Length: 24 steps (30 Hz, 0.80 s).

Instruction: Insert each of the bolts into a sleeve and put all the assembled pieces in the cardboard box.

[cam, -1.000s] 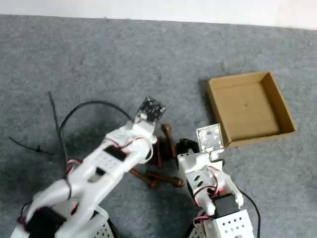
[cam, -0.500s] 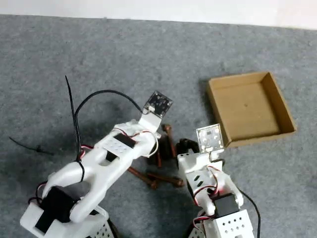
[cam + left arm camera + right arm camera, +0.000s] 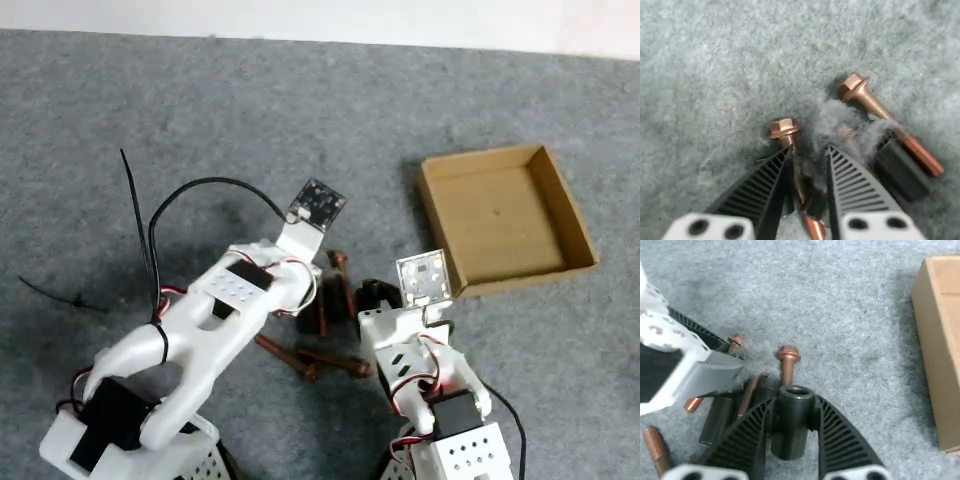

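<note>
Your left arm (image 3: 215,320) has swung its wrist slightly farther from the near edge, and the black cable tie (image 3: 135,215) on it has shifted with it. The bolt (image 3: 785,131) it works over lies near the middle of the high view. The shank runs between the parted fingers of the left claw (image 3: 809,151), which straddle it without visibly pinching. A second bolt (image 3: 875,107) and a loose sleeve (image 3: 901,172) lie just beside. Your right claw (image 3: 794,401) is clamped on an upright sleeve (image 3: 790,435) near that cluster. The cardboard box (image 3: 500,215) sits apart, toward the right edge of the grey carpet (image 3: 250,110).
</note>
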{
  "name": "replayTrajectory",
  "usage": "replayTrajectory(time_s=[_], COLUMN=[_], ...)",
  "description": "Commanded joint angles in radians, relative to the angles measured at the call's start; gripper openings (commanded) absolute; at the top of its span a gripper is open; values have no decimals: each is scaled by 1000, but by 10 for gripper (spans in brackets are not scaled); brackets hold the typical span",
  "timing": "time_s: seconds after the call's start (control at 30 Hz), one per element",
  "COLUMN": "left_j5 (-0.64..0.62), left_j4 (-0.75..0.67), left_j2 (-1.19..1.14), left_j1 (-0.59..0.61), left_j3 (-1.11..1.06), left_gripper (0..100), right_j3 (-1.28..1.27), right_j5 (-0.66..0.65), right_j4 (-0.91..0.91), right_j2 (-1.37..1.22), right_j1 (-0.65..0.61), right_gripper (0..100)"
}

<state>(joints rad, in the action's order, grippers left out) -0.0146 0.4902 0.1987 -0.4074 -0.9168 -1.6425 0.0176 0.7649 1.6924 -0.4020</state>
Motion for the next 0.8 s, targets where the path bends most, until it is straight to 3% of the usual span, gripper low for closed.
replayTrajectory(time_s=[0.0, 0.77], left_j5=[-6, -3], left_j4=[11, 14], left_j2=[-2, -7], left_j1=[28, 64], left_j3=[38, 39], left_gripper=[115, 119], right_j3=[10, 10], right_j5=[-9, -9], right_j4=[-13, -13], right_j2=[21, 19], right_j1=[13, 13], right_gripper=[5, 5])
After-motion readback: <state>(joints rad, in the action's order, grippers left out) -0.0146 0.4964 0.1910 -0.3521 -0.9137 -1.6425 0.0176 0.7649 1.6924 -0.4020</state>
